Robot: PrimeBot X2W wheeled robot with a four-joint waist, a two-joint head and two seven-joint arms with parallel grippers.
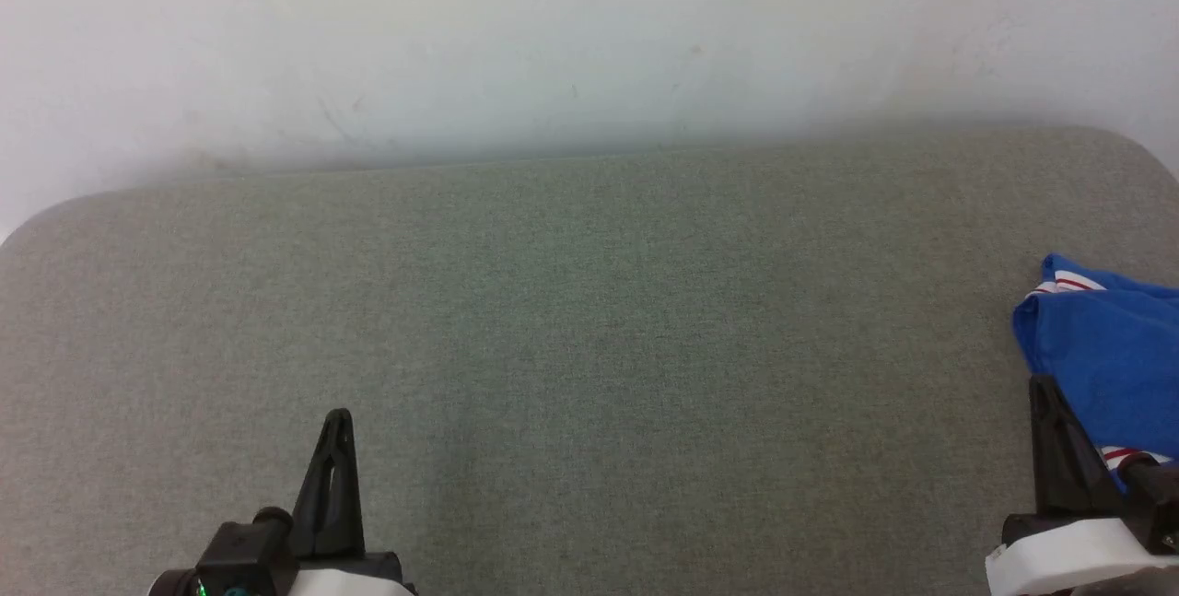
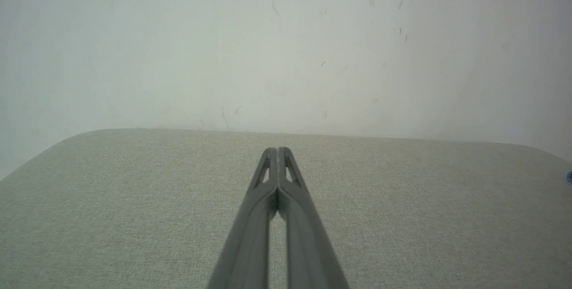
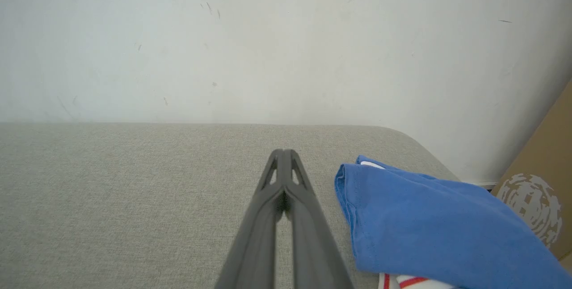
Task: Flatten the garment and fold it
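A grey-green woven surface (image 1: 589,320) with rounded far corners is spreading across the head view, and it is butting up against a white wall (image 1: 589,43) that is carrying faint scuffs and specks. At the right edge of the right wrist view, a brown cardboard box (image 3: 554,146) with a pale round print is leaning in beside the wall.

The left gripper (image 1: 339,418) is hovering low over the near left part of the surface. Its two dark fingers (image 2: 254,235) are pressing tip to tip, clenched on nothing, with only bare fabric lying under and around them.

The right gripper (image 1: 1041,386) is sitting at the near right. Its fingers (image 3: 259,235) are likewise squeezing together at the tips and are grasping nothing.

The blue shirt (image 3: 424,226) is lying bunched at the right edge of the surface, just beside the right gripper. A narrow strip of grey fabric is showing between the fingers and the shirt's folded blue edge. A bit of white cloth with red stripes is peeking out at the shirt's far and near ends.
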